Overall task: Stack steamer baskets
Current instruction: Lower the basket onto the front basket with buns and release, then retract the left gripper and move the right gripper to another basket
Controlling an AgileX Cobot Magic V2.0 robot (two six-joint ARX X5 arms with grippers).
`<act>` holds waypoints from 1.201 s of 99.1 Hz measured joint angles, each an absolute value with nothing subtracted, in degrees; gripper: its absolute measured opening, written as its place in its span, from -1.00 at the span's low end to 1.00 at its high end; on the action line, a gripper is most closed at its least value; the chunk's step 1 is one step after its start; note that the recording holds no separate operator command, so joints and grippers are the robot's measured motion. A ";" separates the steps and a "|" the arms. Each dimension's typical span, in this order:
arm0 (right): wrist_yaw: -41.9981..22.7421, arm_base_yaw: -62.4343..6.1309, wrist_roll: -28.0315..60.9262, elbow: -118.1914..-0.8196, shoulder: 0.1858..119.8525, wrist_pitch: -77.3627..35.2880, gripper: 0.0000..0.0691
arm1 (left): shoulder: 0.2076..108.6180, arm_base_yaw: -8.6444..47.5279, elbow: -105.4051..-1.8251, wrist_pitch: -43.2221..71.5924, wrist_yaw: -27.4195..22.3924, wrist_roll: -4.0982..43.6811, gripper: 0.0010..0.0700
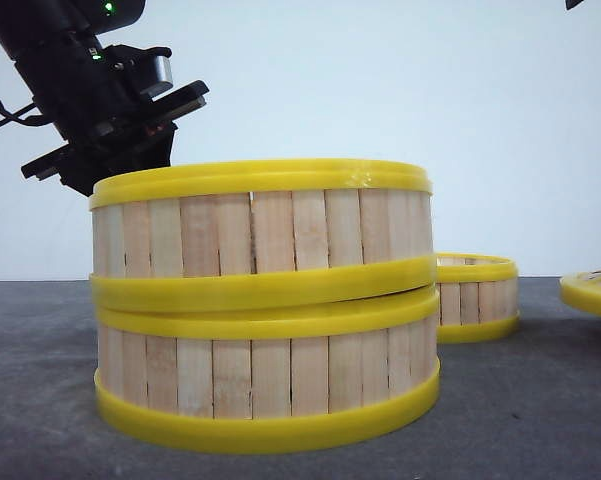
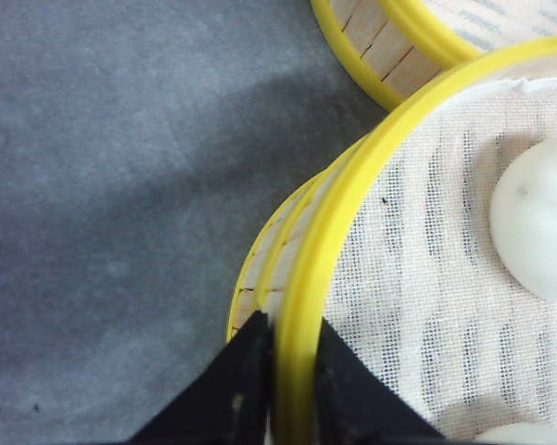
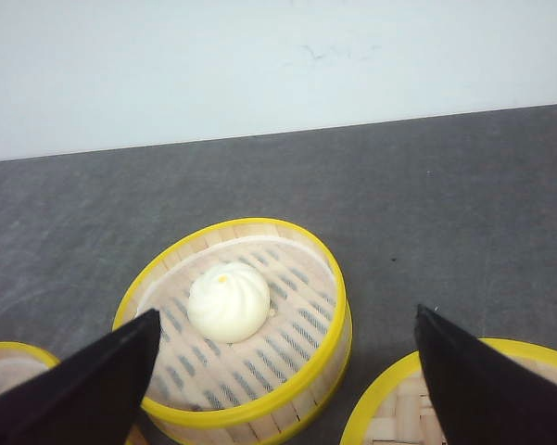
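Two round slat-walled, yellow-rimmed steamer baskets (image 1: 265, 300) stacked; no writing legible.
Left gripper (image 2: 295, 371) pinches top basket's rim; right gripper (image 3: 287, 371) spread wide above third basket (image 3: 236, 324) holding white bun (image 3: 228, 300).

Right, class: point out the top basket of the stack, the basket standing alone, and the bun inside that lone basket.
Top basket (image 1: 265, 232), front view, on its wooden slat wall.
Lone basket (image 3: 322, 345), right wrist view, on its yellow top rim.
Bun (image 3: 228, 300), right wrist view, on the middle of its white dome.
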State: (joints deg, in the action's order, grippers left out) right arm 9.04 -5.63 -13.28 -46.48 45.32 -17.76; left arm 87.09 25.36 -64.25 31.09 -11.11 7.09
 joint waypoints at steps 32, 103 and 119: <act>9.04 -5.63 -13.28 -46.48 45.36 -18.61 0.58 | 88.51 26.44 -64.20 31.18 -11.77 7.77 -0.40; 9.41 -5.63 -13.17 -49.43 50.83 -18.59 0.58 | 63.13 22.90 -63.57 23.75 -8.45 8.40 -0.33; 9.45 -5.63 -11.99 -55.96 58.24 -18.65 0.43 | 53.41 22.90 -63.57 24.25 -8.45 8.38 -0.33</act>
State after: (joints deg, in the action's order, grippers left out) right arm 9.45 -5.63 -11.99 -55.96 58.24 -18.65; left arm 53.41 22.90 -63.57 24.25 -8.45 8.38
